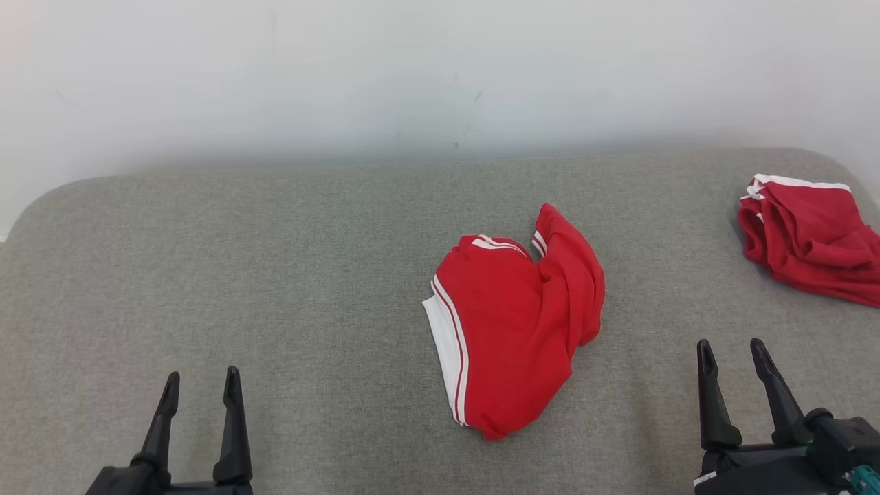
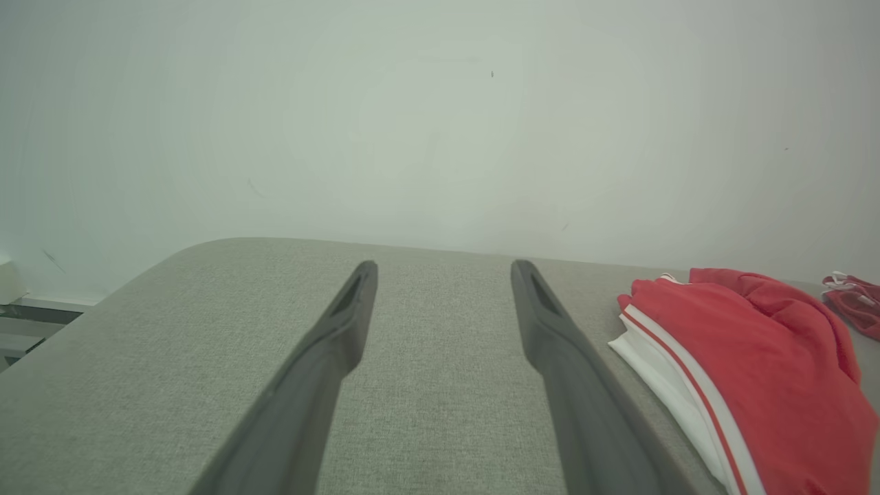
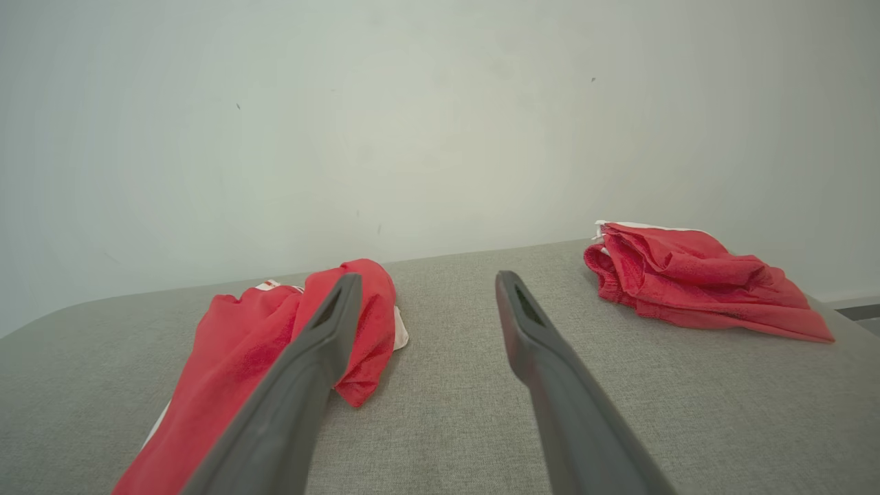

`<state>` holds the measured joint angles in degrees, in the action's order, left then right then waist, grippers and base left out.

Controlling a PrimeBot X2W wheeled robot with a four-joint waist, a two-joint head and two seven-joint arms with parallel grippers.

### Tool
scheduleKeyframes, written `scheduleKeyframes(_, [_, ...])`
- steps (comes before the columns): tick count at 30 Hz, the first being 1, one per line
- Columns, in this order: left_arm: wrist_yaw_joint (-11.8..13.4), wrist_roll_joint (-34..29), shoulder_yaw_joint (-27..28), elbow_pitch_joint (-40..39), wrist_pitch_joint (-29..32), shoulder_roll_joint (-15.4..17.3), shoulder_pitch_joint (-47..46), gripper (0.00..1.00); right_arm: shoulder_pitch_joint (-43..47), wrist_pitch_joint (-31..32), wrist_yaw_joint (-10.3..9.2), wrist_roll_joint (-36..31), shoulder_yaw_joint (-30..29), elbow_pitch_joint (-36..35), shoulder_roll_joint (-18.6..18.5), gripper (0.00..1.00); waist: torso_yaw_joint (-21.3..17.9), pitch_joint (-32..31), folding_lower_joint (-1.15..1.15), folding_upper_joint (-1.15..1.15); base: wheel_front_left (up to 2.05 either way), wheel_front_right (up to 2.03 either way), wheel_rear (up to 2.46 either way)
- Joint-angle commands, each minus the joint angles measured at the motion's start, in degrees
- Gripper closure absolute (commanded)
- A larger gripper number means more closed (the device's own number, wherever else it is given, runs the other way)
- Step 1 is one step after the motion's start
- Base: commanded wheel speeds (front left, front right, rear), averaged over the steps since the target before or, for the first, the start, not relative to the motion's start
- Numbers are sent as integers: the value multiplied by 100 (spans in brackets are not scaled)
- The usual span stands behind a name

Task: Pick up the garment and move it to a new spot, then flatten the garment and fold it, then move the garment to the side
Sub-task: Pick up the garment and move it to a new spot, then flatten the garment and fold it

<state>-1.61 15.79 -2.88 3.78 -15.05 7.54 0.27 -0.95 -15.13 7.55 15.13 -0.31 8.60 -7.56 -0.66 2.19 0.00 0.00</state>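
Our left gripper (image 1: 202, 375) and right gripper (image 1: 729, 344) hover spread wide and empty, the crumpled garment (image 1: 515, 323) lying between them, slightly ahead.

The jersey (image 1: 515, 323) is red and sleeveless and lies in a loose, crumpled heap, not spread flat. Its left side shows a white panel edged with thin red and white stripes that curve from the far end down to the near end. A second bit of striped trim shows at the far end, beside a dip in the cloth. Along the right side the red cloth is bunched into thick folds that rise to a blunt point facing the far edge. The near end tapers to a rounded tip. It rests near the middle of the grey cloth-covered surface (image 1: 275, 275), a little right of centre, well apart from the far edge and both far corners.
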Motion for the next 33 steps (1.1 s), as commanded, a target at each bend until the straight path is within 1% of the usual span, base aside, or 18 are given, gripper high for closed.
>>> scheduleKeyframes(1, [-38,-51,58,-33,-17,-34,97,0,77,0,-15,63,3,-7,-31,0,26,-15,0,0,0,0,0])
scheduleKeyframes(12, [-240,-254,313,6,-17,-299,214,0,100,0,-15,54,61,-8,-15,0,90,7,0,0,0,0,0])
scheduleKeyframes(21, [-337,-367,456,85,-18,-397,182,0,77,0,-14,75,95,22,-49,0,41,40,0,0,0,0,0])
scheduleKeyframes(33, [-438,-451,548,199,-18,-447,65,0,47,0,-14,69,105,63,-9,0,-13,24,0,0,0,0,0])
